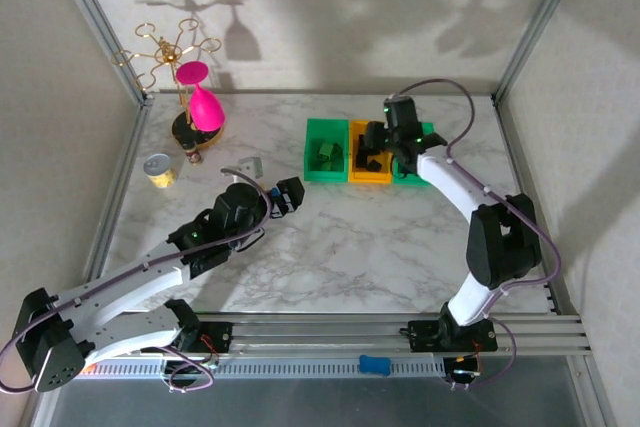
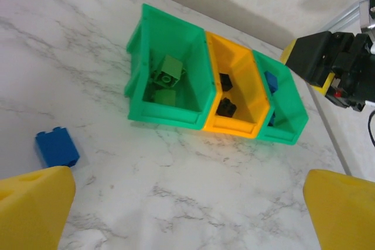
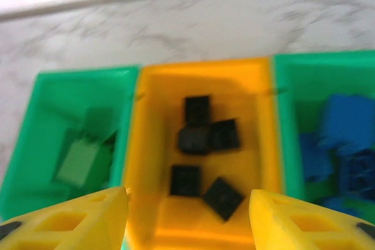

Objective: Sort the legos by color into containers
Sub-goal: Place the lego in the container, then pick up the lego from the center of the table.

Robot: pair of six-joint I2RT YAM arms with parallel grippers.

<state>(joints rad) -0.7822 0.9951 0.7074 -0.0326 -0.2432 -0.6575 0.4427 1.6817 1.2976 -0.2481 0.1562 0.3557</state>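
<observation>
Top view, containers: left green bin (image 1: 327, 176), orange bin (image 1: 370, 177) and right green bin (image 1: 411, 180) stand touching in a row at the far middle of the marble table (image 1: 350, 247).
Top view, right gripper (image 1: 376, 145): hangs over the orange bin and hides part of the right green bin.
Top view, left gripper (image 1: 286, 195): high over the table, nearer and left of the bins, apart from them.
Top view, bystanders: yellow can (image 1: 158, 169) and pink glass (image 1: 205, 107) at the far left.
Left wrist view, left gripper (image 2: 187, 215): jaws spread wide, nothing between them.
Left wrist view, legos: loose blue brick (image 2: 57, 147) lies on the table left of the bins. Green bricks (image 2: 168, 73) sit in the left green bin, black bricks (image 2: 225, 107) in the orange bin, blue bricks (image 2: 270, 81) in the right green bin.
Right wrist view, right gripper (image 3: 187, 221): jaws parted and empty, above the orange bin's near end.
Right wrist view, legos: five black bricks (image 3: 209, 137) lie on the orange bin's floor. Green bricks (image 3: 79, 161) are left of them, blue bricks (image 3: 343, 144) right, somewhat blurred.
</observation>
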